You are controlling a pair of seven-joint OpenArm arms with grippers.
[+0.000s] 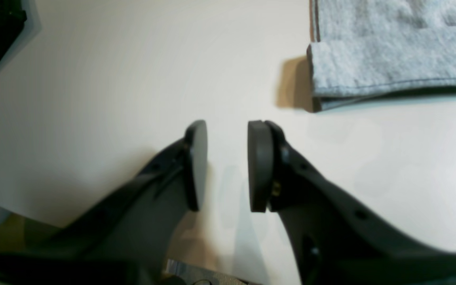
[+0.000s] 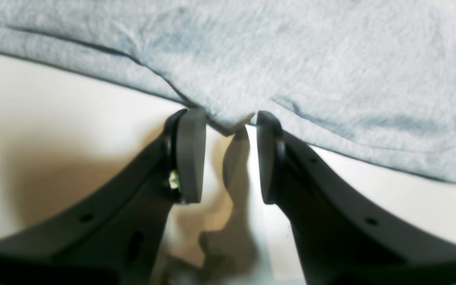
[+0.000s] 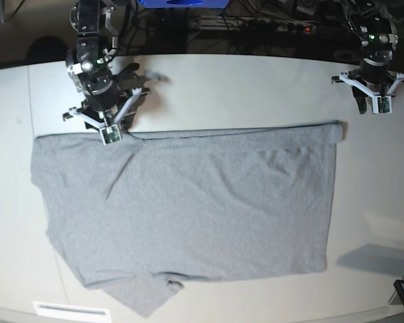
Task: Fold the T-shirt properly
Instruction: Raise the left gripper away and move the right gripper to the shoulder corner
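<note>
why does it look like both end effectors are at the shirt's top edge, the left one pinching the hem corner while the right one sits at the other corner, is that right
Not quite. The left end effector is not pinching anything: the left wrist view shows it open over bare table, apart from the T-shirt corner. The right end effector is indeed at the shirt's edge near the other corner.
</note>
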